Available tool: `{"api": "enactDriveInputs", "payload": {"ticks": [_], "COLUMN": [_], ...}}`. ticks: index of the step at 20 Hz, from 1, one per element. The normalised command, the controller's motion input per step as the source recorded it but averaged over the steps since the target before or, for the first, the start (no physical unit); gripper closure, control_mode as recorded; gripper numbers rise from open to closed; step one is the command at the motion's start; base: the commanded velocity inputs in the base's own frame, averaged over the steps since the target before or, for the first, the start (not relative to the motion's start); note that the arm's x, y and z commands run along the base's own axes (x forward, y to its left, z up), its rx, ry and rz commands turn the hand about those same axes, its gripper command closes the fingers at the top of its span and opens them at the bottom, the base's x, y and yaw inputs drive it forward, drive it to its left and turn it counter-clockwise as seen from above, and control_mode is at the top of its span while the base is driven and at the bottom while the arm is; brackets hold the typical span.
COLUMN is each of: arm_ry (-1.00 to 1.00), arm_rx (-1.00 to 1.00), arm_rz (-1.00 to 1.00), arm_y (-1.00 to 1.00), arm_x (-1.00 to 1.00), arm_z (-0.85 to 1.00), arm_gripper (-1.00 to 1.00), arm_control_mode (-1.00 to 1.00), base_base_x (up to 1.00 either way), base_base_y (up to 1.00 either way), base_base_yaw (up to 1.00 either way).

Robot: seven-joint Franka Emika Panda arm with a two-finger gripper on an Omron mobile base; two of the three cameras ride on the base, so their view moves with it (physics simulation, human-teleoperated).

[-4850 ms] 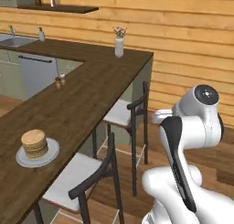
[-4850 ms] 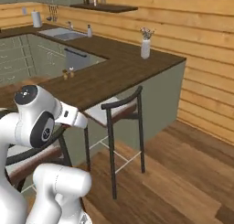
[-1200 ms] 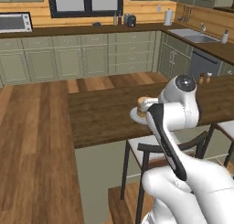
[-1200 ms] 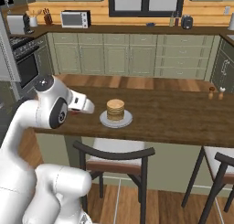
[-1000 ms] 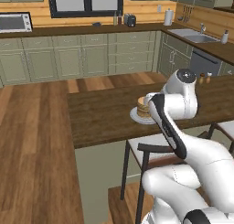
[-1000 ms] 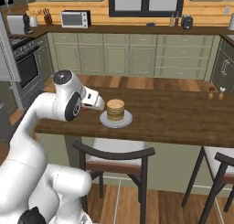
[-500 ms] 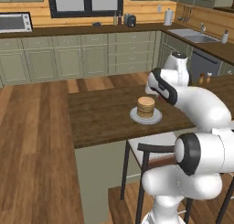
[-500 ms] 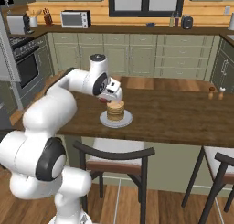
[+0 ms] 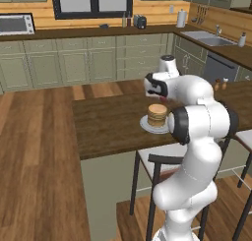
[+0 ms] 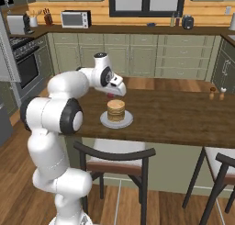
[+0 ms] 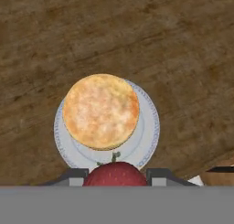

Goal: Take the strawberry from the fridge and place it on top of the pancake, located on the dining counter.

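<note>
My gripper [image 11: 115, 176] is shut on a red strawberry [image 11: 115, 173], which shows between the two fingertips at the bottom of the hand view. It hangs a little above the near edge of the pancake [image 11: 100, 110], a golden stack on a white plate [image 11: 151, 127]. The plate rests on the dark-brown dining counter [image 11: 183, 45]. In the base views the gripper [image 10: 114, 92] with the strawberry [image 10: 111, 95] hovers just behind the pancake [image 10: 116, 110] [image 9: 157, 115]. A light-grey panel [image 10: 3, 40] at the left edge beside the stove could be the fridge; I cannot tell.
Black-framed stools [image 10: 117, 157] [image 9: 162, 161] stand under the counter's near edge. Two small shakers [image 10: 215, 93] sit on the counter to the right. Green-grey wall cabinets with a microwave [image 10: 75, 19] and a sink [image 9: 206, 37] run along the back.
The arm has swung out from near its body over the counter, carrying the strawberry to just above the pancake. Plate and pancake have not moved.
</note>
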Motion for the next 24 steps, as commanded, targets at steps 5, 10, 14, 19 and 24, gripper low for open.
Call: {"api": "enactDriveInputs", "payload": {"ticks": [5, 10, 14, 19, 24], "arm_ry": [-0.22, 0.04, 0.16, 0.06, 0.0], "arm_rx": [-0.01, 0.06, 0.01, 0.0, 0.0], "arm_rz": [0.0, 0.0, 0.0, 0.0, 0.0], "arm_y": [-0.01, -0.09, -0.19, -0.04, 0.01], "arm_x": [0.58, 0.24, 0.08, 0.32, 0.27], "arm_z": [-0.62, -0.18, -0.01, 0.0, 0.0], "arm_gripper": [1.0, 1.0, 1.0, 1.0, 1.0], "arm_control_mode": [-1.0, -1.0, -1.0, -1.0, -1.0], "base_base_x": [0.0, 0.0, 0.0, 0.0, 0.0], "base_base_y": [0.0, 0.0, 0.0, 0.0, 0.0], "base_base_yaw": [0.0, 0.0, 0.0, 0.0, 0.0]}}
